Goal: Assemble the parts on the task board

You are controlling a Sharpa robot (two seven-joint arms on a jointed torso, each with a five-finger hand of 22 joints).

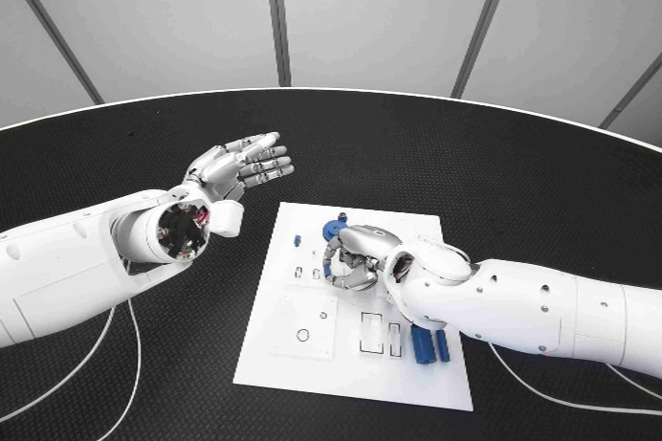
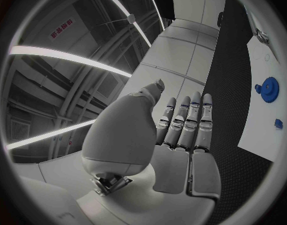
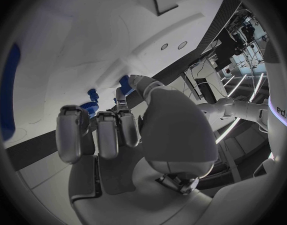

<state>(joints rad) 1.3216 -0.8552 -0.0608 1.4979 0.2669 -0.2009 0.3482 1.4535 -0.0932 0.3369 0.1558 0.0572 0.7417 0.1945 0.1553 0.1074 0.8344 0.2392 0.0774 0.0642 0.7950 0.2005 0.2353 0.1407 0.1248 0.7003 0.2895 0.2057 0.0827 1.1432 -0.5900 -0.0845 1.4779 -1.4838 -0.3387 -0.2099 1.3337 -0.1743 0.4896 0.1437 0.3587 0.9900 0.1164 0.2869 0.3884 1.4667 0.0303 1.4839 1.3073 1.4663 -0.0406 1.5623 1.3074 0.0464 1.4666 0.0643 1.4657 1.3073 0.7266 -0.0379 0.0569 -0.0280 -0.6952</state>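
Black round table (image 1: 524,164), white task board (image 1: 283,360) on it

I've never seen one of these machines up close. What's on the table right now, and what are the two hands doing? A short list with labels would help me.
Table: black
Task board: white plate in the middle of the table
Blue gear: on the board's far part
Two long blue parts: lying side by side near the board's right edge
Small blue part: near the board's left edge
Left hand: raised off the board's left side, fingers straight, holding nothing
Right hand: over the board beside the gear, fingers curled; whether it holds anything is unclear
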